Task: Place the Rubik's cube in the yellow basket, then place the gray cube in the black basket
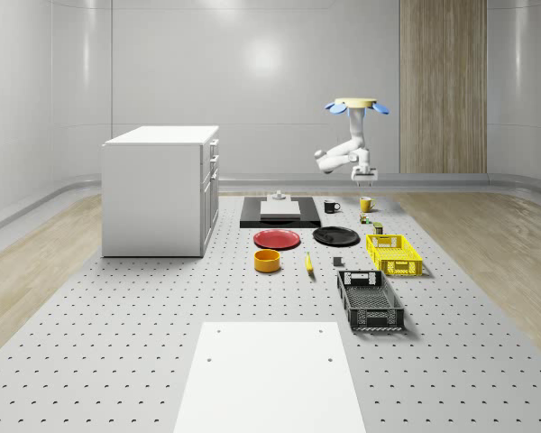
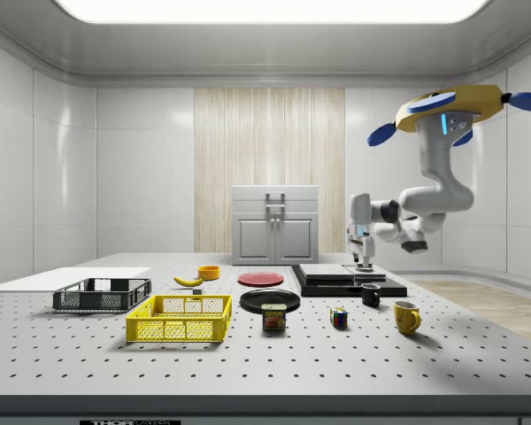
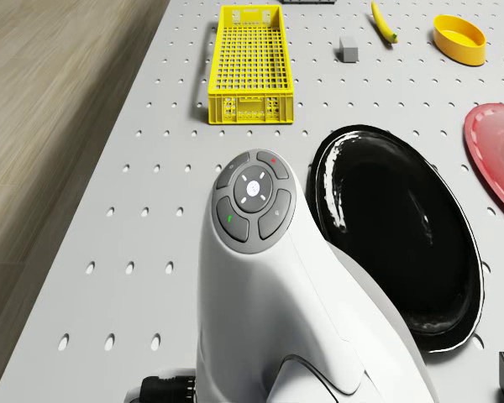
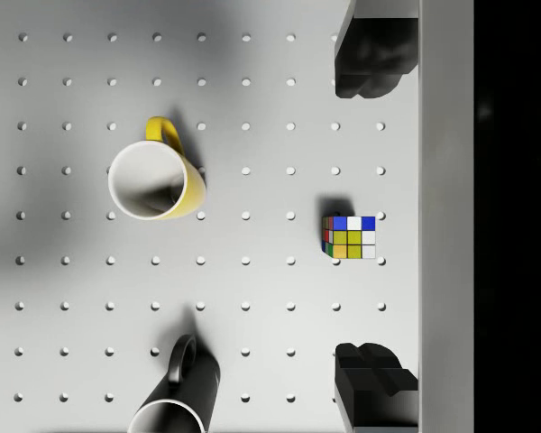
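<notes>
Approach stage of the first step, judged from the layout. Drone (image 2: 456, 104) hovering high above the far end of the tabletop (image 1: 117, 343), near the mugs; arm bent down and forward, end effector (image 2: 364, 258) pointing straight down, well above the surface. Rubik's cube (image 4: 349, 237) resting on the tabletop between the fingers (image 4: 371, 54) as seen in the wrist view, slightly off the centre line, with a yellow mug (image 4: 153, 180) and a black mug (image 4: 176, 401) apart from it on the same side. Seen again in the side view (image 2: 338, 318), between a tin (image 2: 273, 317) and the yellow mug, untouched. For a clean grasp: centre over the cube first, square the fingers to two opposite faces, then descend vertically and close only once the pads are level with the cube's middle; clearance from both mugs looks ample. Fingers spread wide, holding nothing, touching nothing. Yellow basket (image 1: 394, 253) standing near the whole-scene view's right side, beside a black plate (image 3: 395, 243); black basket (image 1: 370, 300) just nearer the camera. Gray cube (image 3: 348, 49) lying near the yellow basket, beside a banana (image 3: 384, 22), awaiting the second step.
</notes>
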Motion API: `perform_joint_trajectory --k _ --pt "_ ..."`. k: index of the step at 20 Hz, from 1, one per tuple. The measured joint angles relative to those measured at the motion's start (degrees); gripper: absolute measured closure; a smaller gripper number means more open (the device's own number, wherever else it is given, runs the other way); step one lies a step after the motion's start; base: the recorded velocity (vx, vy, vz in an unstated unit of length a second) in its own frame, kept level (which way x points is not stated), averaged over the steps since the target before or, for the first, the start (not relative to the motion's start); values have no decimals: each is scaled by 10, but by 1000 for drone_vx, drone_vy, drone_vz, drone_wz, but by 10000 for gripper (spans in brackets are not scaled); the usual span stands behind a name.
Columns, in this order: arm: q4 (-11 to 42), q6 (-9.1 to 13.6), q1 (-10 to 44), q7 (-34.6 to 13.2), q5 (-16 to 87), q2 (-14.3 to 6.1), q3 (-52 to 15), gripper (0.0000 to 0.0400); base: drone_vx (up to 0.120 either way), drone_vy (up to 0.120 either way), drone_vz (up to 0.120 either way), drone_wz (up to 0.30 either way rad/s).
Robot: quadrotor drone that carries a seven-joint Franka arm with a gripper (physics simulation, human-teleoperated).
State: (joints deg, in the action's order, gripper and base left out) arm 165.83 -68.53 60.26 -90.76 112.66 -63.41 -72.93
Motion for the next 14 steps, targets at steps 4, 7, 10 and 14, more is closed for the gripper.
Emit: perform_joint_trajectory --k 4,7,10,14 --pt "-1 -10 6 -5 -6 -12 -5 0 120 0 -120 0" --pt "-1 -18 10 -9 -11 -21 -8 0 120 -93 -120 0" --pt "-2 -25 13 -12 -15 -30 -11 0 53 -53 -120 0" --pt "-3 -36 17 -15 -21 -41 -15 0 0 0 -120 0"
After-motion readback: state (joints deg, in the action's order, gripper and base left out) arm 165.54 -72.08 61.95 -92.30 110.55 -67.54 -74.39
